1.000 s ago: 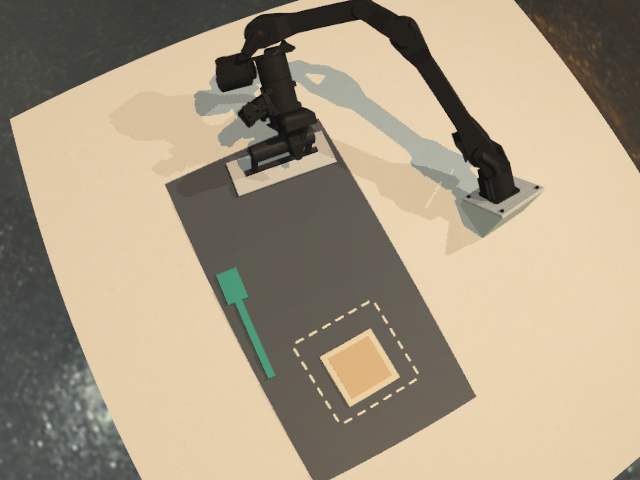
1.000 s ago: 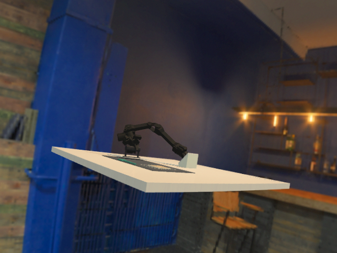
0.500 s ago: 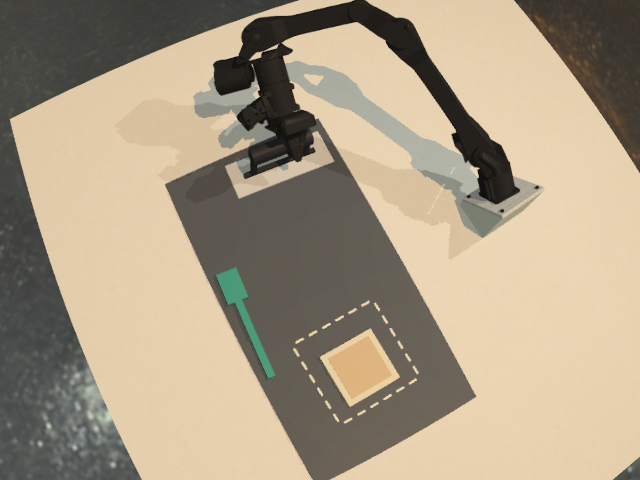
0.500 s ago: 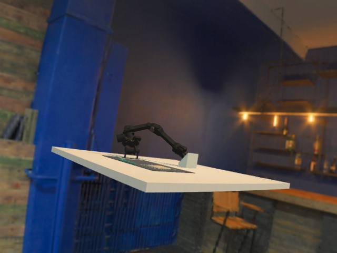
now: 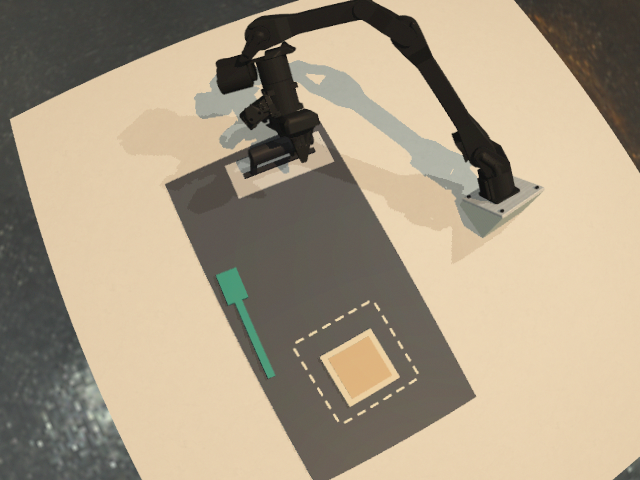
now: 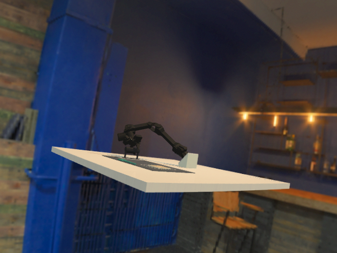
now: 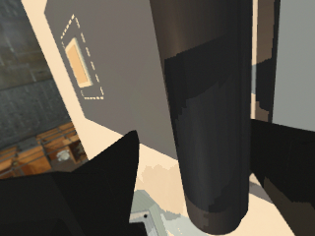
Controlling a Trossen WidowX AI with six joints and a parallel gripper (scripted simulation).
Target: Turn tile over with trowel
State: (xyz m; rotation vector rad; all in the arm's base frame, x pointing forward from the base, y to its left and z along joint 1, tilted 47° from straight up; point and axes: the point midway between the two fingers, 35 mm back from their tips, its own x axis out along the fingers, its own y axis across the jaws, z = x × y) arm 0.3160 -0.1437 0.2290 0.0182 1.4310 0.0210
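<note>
Blue-walled bar room, beige table [image 5: 516, 330] w/ dark mat [image 5: 310, 248]. Gripper [image 5: 279, 155] over mat's far end, jaws closed on dark handle of pale flat-plated tool. Green trowel [image 5: 245, 322] flat on mat, well apart from gripper; tile [image 5: 360, 366] inside dashed outline [image 5: 356, 311]. Step: prob moving held tool. Next: set down held tool.

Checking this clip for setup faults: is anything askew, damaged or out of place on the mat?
Nothing looks damaged or spilled. The tile lies flat inside the dashed outline, and the green trowel lies flat near the mat's edge, apart from the tile. The gripper hangs over the mat's far end, holding a pale flat-plated tool by its dark handle.
</note>
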